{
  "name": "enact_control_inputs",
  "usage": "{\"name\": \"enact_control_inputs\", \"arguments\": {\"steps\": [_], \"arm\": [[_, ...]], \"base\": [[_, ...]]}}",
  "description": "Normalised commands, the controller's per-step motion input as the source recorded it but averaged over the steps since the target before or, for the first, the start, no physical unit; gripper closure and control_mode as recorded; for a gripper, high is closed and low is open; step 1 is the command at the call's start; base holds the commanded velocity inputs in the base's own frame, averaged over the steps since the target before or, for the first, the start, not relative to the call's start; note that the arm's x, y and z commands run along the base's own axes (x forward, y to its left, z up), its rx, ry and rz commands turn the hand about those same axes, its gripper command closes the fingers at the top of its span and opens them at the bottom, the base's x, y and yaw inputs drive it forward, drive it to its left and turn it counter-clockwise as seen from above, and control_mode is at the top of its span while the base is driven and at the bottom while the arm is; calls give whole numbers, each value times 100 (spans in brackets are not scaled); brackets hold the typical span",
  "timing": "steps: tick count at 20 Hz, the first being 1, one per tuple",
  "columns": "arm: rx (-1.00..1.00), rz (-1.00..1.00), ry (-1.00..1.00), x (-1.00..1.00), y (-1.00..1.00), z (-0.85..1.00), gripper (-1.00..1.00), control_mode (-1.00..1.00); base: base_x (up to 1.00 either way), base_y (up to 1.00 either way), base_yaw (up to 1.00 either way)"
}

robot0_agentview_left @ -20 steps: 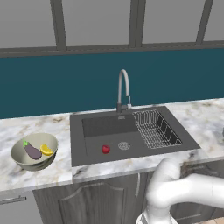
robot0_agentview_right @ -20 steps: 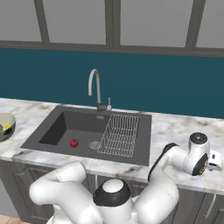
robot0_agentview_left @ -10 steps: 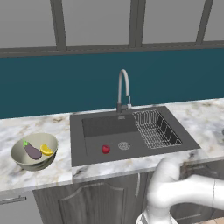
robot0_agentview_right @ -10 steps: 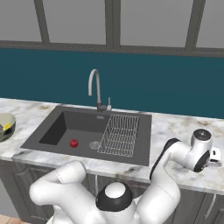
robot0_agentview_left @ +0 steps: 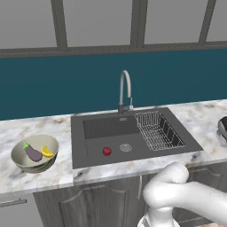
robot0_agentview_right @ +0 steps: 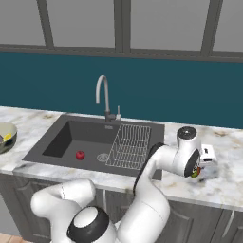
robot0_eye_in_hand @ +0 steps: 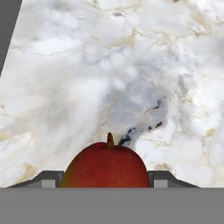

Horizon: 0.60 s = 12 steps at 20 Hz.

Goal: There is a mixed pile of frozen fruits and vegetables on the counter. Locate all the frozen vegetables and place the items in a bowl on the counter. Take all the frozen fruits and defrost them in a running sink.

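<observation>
An orange-red frozen fruit (robot0_eye_in_hand: 107, 165) with a short stem sits between my fingertips (robot0_eye_in_hand: 49, 179), and my gripper (robot0_eye_in_hand: 106, 180) is shut on it over the white marble counter (robot0_eye_in_hand: 87, 65). In the right base view my gripper (robot0_agentview_right: 200, 171) hangs low over the counter (robot0_agentview_right: 223, 186), right of the sink (robot0_agentview_right: 71, 137), with the fruit (robot0_agentview_right: 195, 174) showing under the hand. A glossy red fruit (robot0_agentview_left: 107, 151) lies on the sink floor near the drain (robot0_agentview_left: 125, 147). The beige-green bowl (robot0_agentview_left: 20, 160) at the left holds the purple eggplant (robot0_agentview_left: 32, 153) and a yellow-orange piece (robot0_agentview_left: 46, 152).
A wire dish rack (robot0_agentview_left: 157, 131) fills the sink's right part. The curved chrome faucet (robot0_agentview_left: 125, 91) stands behind the basin; no water shows. A teal wall backs the counter, with grey cabinet doors (robot0_agentview_left: 102, 206) below.
The jaws have closed on the orange-red fruit. The hand has since moved left toward the sink and risen a little. The red fruit in the sink and the bowl have not moved.
</observation>
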Motion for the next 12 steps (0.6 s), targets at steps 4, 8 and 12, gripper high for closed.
{"name": "enact_control_inputs", "arguments": {"steps": [4,8,12], "arm": [[-21,19,0,-1,100,72,100,-100],[-18,19,0,-3,100,46,100,-100],[-10,20,0,-8,100,22,100,-100]], "base": [[0,0,0],[0,0,0],[0,0,0]]}}
